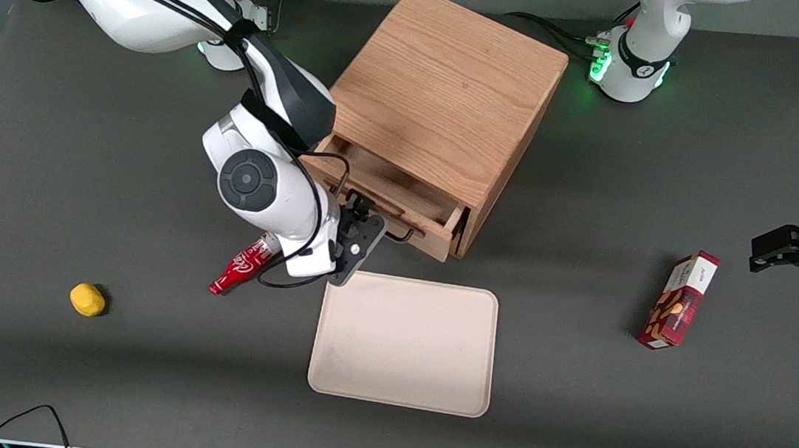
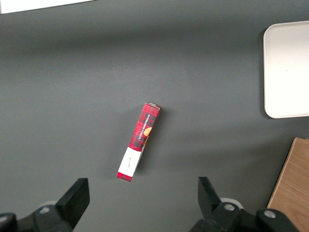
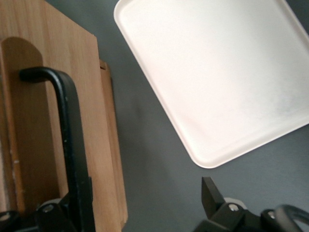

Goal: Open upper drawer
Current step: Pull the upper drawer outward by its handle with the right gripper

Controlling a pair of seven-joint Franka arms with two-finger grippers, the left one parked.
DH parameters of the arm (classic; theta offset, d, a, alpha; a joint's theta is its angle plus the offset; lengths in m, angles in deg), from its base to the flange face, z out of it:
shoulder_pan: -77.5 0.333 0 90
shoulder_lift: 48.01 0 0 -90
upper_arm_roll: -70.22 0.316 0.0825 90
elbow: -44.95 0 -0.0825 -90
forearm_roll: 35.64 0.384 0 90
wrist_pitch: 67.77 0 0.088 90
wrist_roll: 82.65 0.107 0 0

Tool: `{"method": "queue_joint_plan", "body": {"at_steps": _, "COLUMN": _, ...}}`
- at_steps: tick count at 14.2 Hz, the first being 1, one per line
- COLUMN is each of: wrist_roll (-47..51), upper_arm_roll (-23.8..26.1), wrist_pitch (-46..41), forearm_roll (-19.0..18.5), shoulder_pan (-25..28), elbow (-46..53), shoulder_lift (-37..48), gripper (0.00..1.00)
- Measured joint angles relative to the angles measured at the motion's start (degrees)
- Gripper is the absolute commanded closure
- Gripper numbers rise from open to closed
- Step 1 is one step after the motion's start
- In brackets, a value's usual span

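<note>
Facing you near the desk's middle, the upper drawer [image 1: 389,195] stood part-way out of its oak cabinet [image 1: 446,95], your gripper [image 1: 363,213] spread wide at its black handle [image 3: 67,140], red Coca-Cola bottle [image 1: 240,267] and beige tray [image 1: 405,343] on dark grey matting.
</note>
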Motion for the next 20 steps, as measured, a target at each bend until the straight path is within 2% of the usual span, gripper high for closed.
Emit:
{"method": "queue_joint_plan", "body": {"at_steps": 7, "wrist_roll": -5.66, "upper_arm_roll": -5.27, "wrist_pitch": 0.43, "forearm_roll": -0.3, "shoulder_pan": 0.4, "elbow": 4.58, "shoulder_lift": -1.2, "gripper": 0.0}}
{"method": "queue_joint_plan", "body": {"at_steps": 14, "wrist_roll": -7.49, "upper_arm_roll": -11.65, "wrist_pitch": 9.96, "forearm_roll": -0.3, "shoulder_pan": 1.9, "elbow": 6.86, "shoulder_lift": -2.04, "gripper": 0.0}}
{"method": "queue_joint_plan", "body": {"at_steps": 18, "wrist_roll": -7.88, "upper_arm_roll": -12.73, "wrist_pitch": 11.25, "forearm_roll": 0.04, "shoulder_pan": 1.35, "elbow": 7.73, "shoulder_lift": -2.45, "gripper": 0.0}}
{"method": "queue_joint_plan", "body": {"at_steps": 20, "wrist_roll": -7.36, "upper_arm_roll": -12.75, "wrist_pitch": 11.51, "forearm_roll": 1.63, "shoulder_pan": 1.11, "elbow": 7.74, "shoulder_lift": -2.48, "gripper": 0.0}}
